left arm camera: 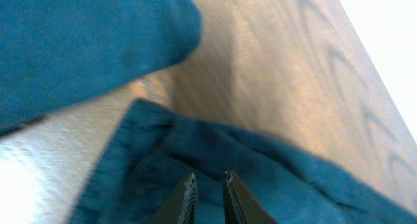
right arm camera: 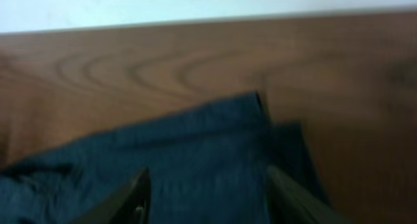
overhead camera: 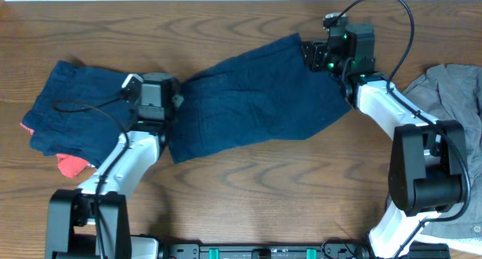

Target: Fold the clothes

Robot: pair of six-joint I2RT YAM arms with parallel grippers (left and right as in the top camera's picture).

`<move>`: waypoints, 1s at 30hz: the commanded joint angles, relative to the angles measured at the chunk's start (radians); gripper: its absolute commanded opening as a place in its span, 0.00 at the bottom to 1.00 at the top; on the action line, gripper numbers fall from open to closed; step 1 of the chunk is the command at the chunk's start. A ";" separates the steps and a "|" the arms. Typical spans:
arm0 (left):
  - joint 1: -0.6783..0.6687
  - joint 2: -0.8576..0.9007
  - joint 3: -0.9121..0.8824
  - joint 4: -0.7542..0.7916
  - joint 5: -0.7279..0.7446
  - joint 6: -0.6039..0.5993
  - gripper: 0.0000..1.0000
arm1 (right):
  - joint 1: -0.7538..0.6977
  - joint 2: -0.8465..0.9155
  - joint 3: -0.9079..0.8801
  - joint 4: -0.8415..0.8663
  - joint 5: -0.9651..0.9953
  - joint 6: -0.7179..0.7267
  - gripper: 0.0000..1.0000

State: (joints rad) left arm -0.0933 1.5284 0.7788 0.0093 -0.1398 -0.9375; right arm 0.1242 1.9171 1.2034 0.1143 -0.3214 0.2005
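Observation:
Dark navy shorts (overhead camera: 256,101) lie spread across the table's middle. My left gripper (overhead camera: 178,101) is at their left edge. In the left wrist view its fingers (left arm camera: 208,180) are nearly together, above the navy fabric (left arm camera: 273,178). My right gripper (overhead camera: 312,57) is over the shorts' far right corner. In the right wrist view its fingers (right arm camera: 207,185) are wide apart over the navy cloth (right arm camera: 195,152), holding nothing. A second navy garment (overhead camera: 75,108) lies at the left with a coral-red piece (overhead camera: 71,165) under its near edge. A grey garment (overhead camera: 452,93) lies at the right.
The wooden table (overhead camera: 263,191) shows bare wood in front of the shorts and along the far edge (overhead camera: 188,25). The arm bases stand at the near edge, left (overhead camera: 86,221) and right (overhead camera: 422,176).

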 commanded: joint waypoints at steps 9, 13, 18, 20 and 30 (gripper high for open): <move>0.043 -0.052 0.005 -0.263 0.260 0.088 0.21 | -0.106 -0.014 0.011 -0.489 0.095 -0.045 0.57; 0.015 -0.028 -0.004 -0.300 0.259 0.088 0.25 | -0.098 0.048 0.011 -0.523 0.129 -0.045 0.67; -0.011 0.000 -0.013 -0.307 0.260 0.088 0.27 | -0.076 0.135 0.011 -0.516 -0.009 -0.055 0.62; -0.024 0.005 -0.015 -0.317 0.260 0.088 0.27 | -0.070 0.153 0.011 -0.532 -0.014 -0.060 0.33; -0.061 0.005 -0.016 -0.587 0.264 0.093 0.24 | -0.111 0.092 0.011 -0.970 0.306 0.149 0.01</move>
State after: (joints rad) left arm -0.1524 1.5257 0.7723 -0.5278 0.1215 -0.8619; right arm 0.0311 1.9873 1.2583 -0.7815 -0.2134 0.2481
